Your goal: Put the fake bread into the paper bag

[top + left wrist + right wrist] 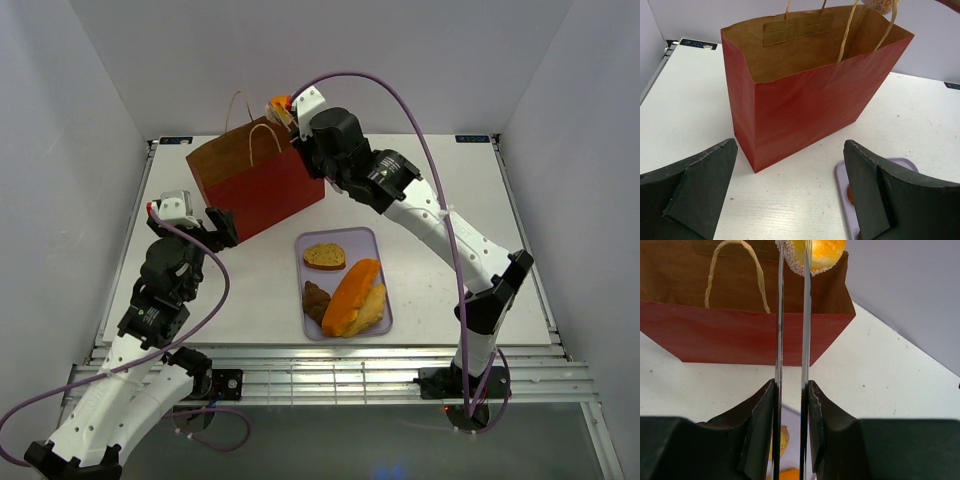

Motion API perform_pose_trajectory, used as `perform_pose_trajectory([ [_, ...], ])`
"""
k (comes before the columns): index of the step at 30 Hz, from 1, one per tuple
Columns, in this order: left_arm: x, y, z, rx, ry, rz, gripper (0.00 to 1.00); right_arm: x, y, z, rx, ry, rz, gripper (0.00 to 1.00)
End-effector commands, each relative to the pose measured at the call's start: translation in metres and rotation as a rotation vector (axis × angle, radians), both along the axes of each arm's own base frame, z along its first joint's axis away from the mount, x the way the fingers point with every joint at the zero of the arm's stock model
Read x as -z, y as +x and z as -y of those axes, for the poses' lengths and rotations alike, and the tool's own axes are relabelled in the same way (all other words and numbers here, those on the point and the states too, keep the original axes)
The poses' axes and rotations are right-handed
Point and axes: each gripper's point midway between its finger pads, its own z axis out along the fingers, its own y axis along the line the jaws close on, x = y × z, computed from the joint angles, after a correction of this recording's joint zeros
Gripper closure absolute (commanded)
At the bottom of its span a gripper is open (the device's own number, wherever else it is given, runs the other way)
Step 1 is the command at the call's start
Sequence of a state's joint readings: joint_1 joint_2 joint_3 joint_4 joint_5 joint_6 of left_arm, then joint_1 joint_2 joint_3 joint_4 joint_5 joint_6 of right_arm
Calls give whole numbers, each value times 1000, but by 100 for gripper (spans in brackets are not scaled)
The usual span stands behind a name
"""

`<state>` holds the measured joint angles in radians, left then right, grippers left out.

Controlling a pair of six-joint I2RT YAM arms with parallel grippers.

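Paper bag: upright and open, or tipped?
Upright and open. The paper bag stands on its base on the table, its mouth spread wide and showing the brown inside. Its floor is hidden, so cannot tell what it holds.

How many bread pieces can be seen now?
5. Four lie on the tray: toast slice, dark piece, long loaf, wedge. A fifth piece is held in the tongs above the bag. More may be hidden inside it.
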<state>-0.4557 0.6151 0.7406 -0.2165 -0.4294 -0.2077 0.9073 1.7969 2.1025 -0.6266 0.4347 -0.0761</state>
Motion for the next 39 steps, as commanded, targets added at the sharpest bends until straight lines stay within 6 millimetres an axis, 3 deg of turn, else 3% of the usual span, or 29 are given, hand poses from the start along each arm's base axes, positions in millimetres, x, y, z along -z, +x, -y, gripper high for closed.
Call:
perform_pose_trajectory([
  [1, -2, -2, 3, 16, -9, 10, 2, -18, 10, -7, 7, 84, 45, 78],
  [10, 0, -1, 4, 21, -5, 4, 2, -17, 6, -4, 3, 93, 35, 39],
  [18, 2, 0, 4, 18, -2, -1, 2, -19, -2, 3, 2, 114, 21, 40],
  [24, 6, 2, 3, 9, 4, -11, 2, -49, -16, 24, 14, 156, 60, 41],
  [29, 9, 4, 4, 4, 14, -23, 2, -60, -32, 44, 21, 179, 67, 41],
  [34, 10, 5, -2, -23, 23, -25, 2, -60, -56, 67, 11, 216, 48, 41],
  [35, 11, 5, -3, -27, 26, -25, 2, -45, -60, 68, 6, 202, 19, 41],
  [37, 11, 5, -3, -33, 28, -25, 2, -41, -74, 75, -26, 215, 3, 41],
  [38, 13, 5, -5, -41, 34, -27, 2, -21, -78, 77, -30, 186, -36, 42],
  [39, 14, 6, -5, -44, 37, -28, 2, -20, -87, 84, -39, 195, -40, 41],
])
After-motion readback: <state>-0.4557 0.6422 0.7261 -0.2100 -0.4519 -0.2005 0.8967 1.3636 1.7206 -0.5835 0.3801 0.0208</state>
